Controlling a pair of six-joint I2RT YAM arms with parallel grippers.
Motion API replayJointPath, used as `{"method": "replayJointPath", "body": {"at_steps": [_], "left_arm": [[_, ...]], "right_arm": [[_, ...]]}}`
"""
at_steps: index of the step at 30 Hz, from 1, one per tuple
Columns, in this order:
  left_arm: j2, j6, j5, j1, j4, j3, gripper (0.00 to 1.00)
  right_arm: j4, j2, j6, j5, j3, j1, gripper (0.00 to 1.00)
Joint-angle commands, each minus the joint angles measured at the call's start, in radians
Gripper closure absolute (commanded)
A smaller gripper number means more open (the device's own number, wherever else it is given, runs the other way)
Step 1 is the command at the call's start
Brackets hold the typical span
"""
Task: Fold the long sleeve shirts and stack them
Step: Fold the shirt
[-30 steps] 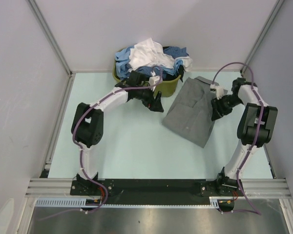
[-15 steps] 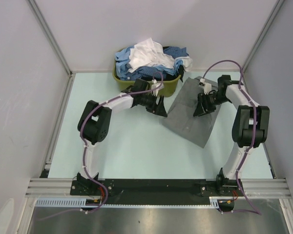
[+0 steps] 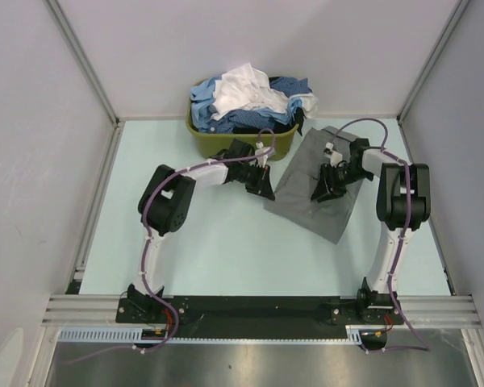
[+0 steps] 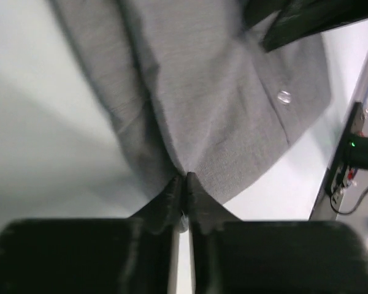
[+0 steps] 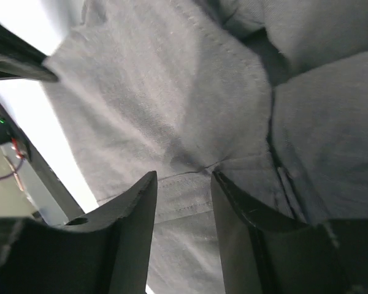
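Observation:
A plain grey long sleeve shirt (image 3: 306, 211) lies folded on the right half of the table. My left gripper (image 3: 266, 189) is at its left edge. In the left wrist view the jaws (image 4: 183, 179) are pinched together on the hem of the grey cloth (image 4: 221, 92). My right gripper (image 3: 319, 192) rests on the middle of the same shirt. In the right wrist view its jaws (image 5: 184, 176) stand apart, with a seam of the grey fabric (image 5: 172, 79) between the tips. More shirts, white (image 3: 244, 87) and blue (image 3: 206, 101), are heaped in a basket.
The olive-green basket (image 3: 206, 139) stands at the back centre, just behind the left arm. Metal frame posts and white walls close in the pale green table (image 3: 218, 234) on three sides. The two grippers are close together over the shirt.
The left gripper moved down to the grey shirt's edge and closed on it. The right gripper moved left from the shirt's right side onto its middle and narrowed slightly.

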Motion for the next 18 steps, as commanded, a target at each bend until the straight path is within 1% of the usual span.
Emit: {"method": "replayJointPath", "body": {"at_steps": [1, 3, 7, 8, 9, 10, 11, 12, 13, 15, 17, 18], "left_arm": [[0.014, -0.021, -0.102, 0.011, -0.031, -0.022, 0.99], [0.015, -0.018, -0.131, 0.014, -0.04, -0.033, 1.0], [0.017, -0.021, -0.132, 0.022, -0.04, -0.033, 1.0], [0.011, -0.015, -0.115, 0.022, -0.037, -0.032, 0.96], [0.0, 0.003, -0.101, 0.022, -0.032, -0.033, 0.89], [-0.038, 0.015, -0.06, 0.025, -0.025, -0.041, 0.71], [-0.066, 0.031, -0.041, 0.028, 0.007, -0.074, 0.62], [-0.128, 0.054, -0.023, 0.028, 0.028, -0.097, 0.57], [-0.159, 0.066, 0.017, 0.03, 0.046, -0.116, 0.49], [-0.224, 0.083, 0.06, 0.028, 0.068, -0.15, 0.41], [-0.248, 0.077, 0.118, 0.013, 0.069, -0.153, 0.38], [-0.256, 0.071, 0.134, 0.002, 0.074, -0.153, 0.35]], "right_arm": [[0.076, 0.048, -0.001, 0.076, 0.009, -0.007, 0.52], [0.08, 0.054, -0.001, 0.076, 0.008, -0.001, 0.51], [0.073, 0.043, -0.004, 0.067, 0.005, -0.003, 0.51], [0.067, 0.025, -0.004, 0.062, 0.006, -0.009, 0.51], [0.036, 0.011, -0.012, 0.041, 0.02, -0.024, 0.51], [0.015, -0.004, -0.013, 0.021, 0.029, -0.035, 0.5], [-0.028, -0.027, -0.012, -0.004, 0.038, -0.048, 0.49], [-0.044, -0.078, -0.004, -0.062, 0.044, -0.061, 0.47], [-0.059, -0.112, -0.004, -0.09, 0.04, -0.079, 0.46], [-0.097, -0.197, -0.002, -0.16, -0.001, -0.081, 0.44], [-0.11, -0.237, 0.011, -0.255, -0.056, -0.069, 0.43], [-0.102, -0.271, 0.039, -0.281, -0.13, -0.061, 0.43]]}}
